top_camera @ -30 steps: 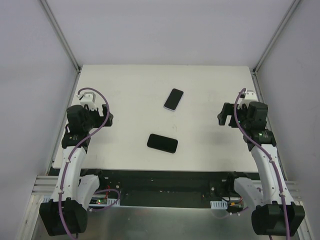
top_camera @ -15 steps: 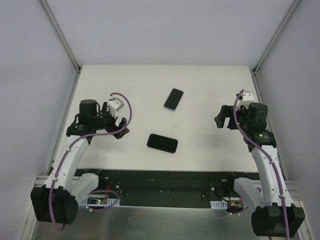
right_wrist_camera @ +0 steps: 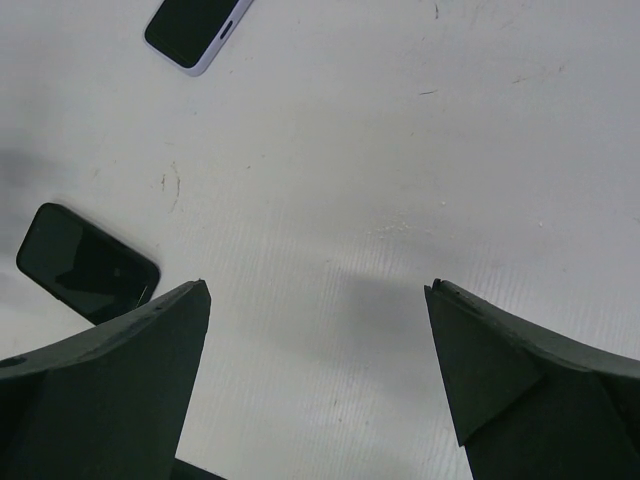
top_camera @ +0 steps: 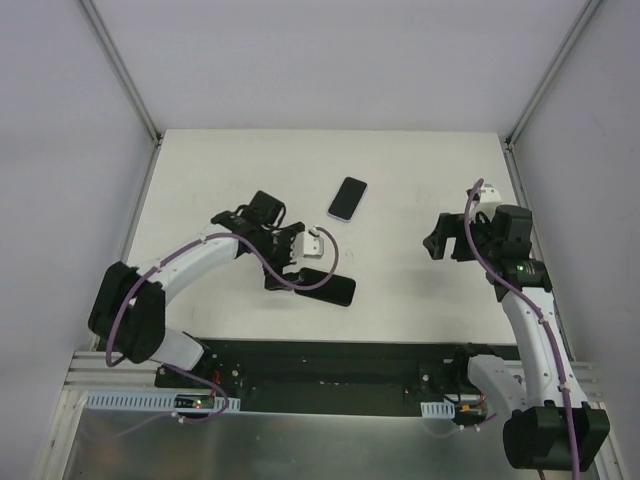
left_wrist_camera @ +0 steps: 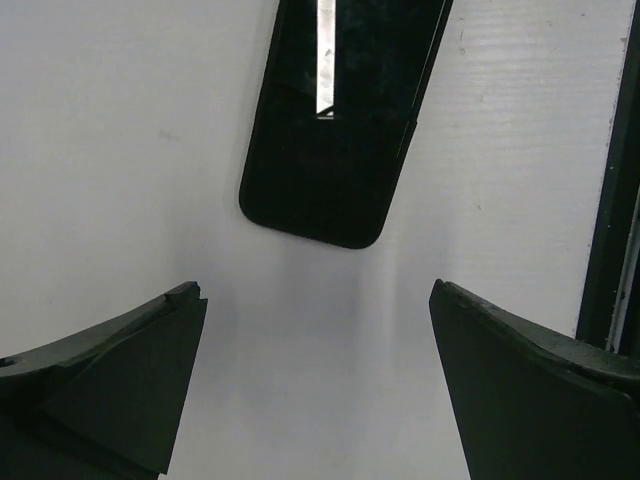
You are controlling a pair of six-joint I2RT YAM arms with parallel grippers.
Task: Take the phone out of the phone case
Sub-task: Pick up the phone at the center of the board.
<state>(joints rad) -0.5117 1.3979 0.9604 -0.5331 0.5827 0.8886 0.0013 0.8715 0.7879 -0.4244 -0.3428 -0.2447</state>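
A black phone [top_camera: 325, 287] lies flat, screen up, near the table's front middle; I cannot tell whether it wears a case. A second phone in a pale lilac case [top_camera: 347, 198] lies farther back. My left gripper [top_camera: 288, 262] hovers open just left of the black phone. In the left wrist view the black phone [left_wrist_camera: 340, 120] lies ahead of the open left gripper [left_wrist_camera: 315, 288], with only bare table between the fingertips. My right gripper [top_camera: 445, 240] hangs open at the right. In its wrist view the right gripper [right_wrist_camera: 318, 287] frames bare table, with the black phone [right_wrist_camera: 85, 262] and lilac-cased phone [right_wrist_camera: 195, 30] to the left.
The white table [top_camera: 420, 170] is walled by grey panels on three sides. A dark gap at the table's front edge [left_wrist_camera: 615, 200] runs close to the black phone.
My left arm has swung from the table's left side to the middle, bringing its open gripper up to the black phone. The right gripper drifted slightly left. Neither phone moved.
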